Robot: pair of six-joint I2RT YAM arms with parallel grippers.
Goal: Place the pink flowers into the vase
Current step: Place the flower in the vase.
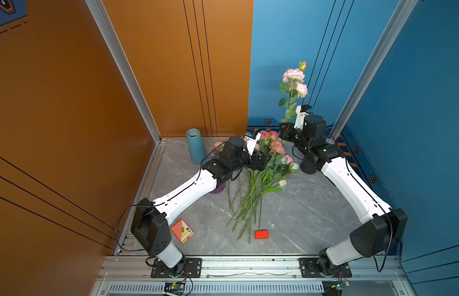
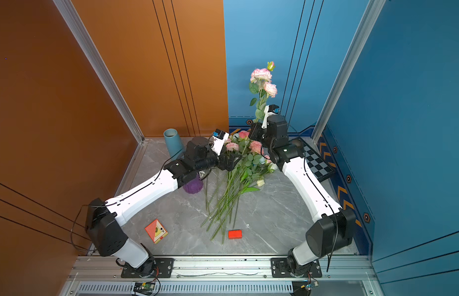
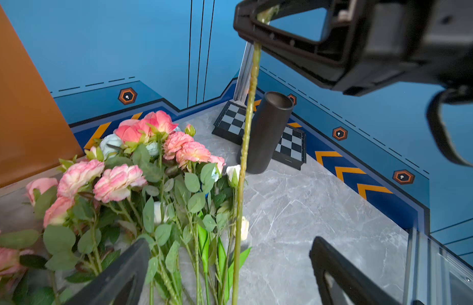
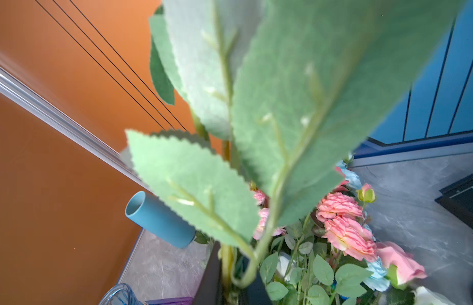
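Marble table bare toward front right. Right gripper clamped on upright pink stem; left gripper spread over flower pile. Blue vase, back-left, interior partly visible.

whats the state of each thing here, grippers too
right gripper: shut on a pink flower stem, held upright
held pink flower: lifted above the table
left gripper: open, holding nothing
flower pile: lying flat
blue vase: upright, nothing inside
black vase: upright
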